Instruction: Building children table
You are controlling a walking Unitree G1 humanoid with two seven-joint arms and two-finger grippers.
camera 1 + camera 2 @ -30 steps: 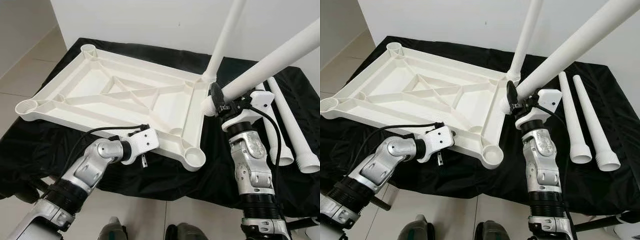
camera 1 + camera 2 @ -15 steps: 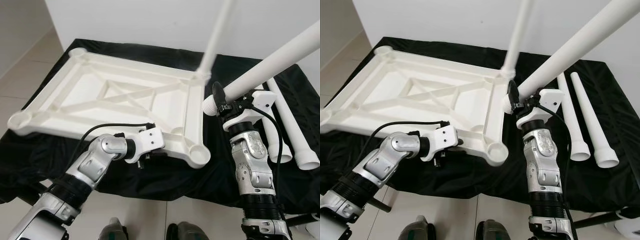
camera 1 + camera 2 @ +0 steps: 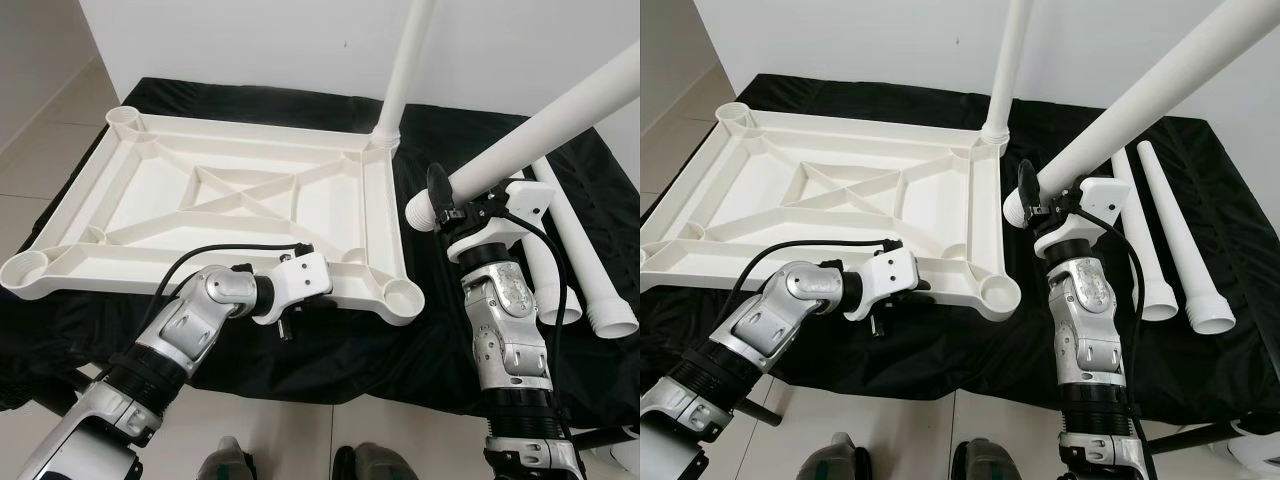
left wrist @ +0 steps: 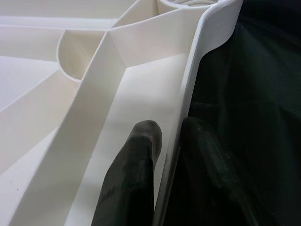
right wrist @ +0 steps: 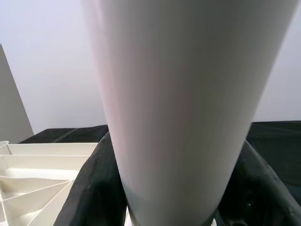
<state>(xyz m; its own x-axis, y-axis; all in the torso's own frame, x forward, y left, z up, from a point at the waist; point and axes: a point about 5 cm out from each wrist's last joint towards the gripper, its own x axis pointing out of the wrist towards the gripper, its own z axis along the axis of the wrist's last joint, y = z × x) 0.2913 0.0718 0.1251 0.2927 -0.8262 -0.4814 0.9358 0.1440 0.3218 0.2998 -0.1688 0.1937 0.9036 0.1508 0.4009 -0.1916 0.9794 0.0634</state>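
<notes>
The white ribbed table top (image 3: 386, 215) lies upside down on a black cloth. One white leg (image 3: 405, 60) stands upright in its far right corner socket (image 3: 383, 140). My left gripper (image 4: 171, 129) is shut on the top's near rim, one finger (image 4: 138, 146) inside the rim and the other outside; in the head view it sits at the near edge (image 3: 318, 290). My right gripper (image 3: 440, 198) is shut on a second white leg (image 3: 545, 130), which slants up to the right. That leg's thick end (image 3: 420, 212) hangs just right of the top, above the open near right socket (image 3: 403, 295).
Two more white legs (image 3: 548, 270) (image 3: 597, 270) lie side by side on the black cloth (image 3: 470, 140) at the right. A white wall rises behind the table. Tiled floor (image 3: 40, 120) shows at the left.
My left gripper has moved a little, still on the near rim. The table top has swung round, so its near edge lies squarer to me and the fitted leg stands straighter.
</notes>
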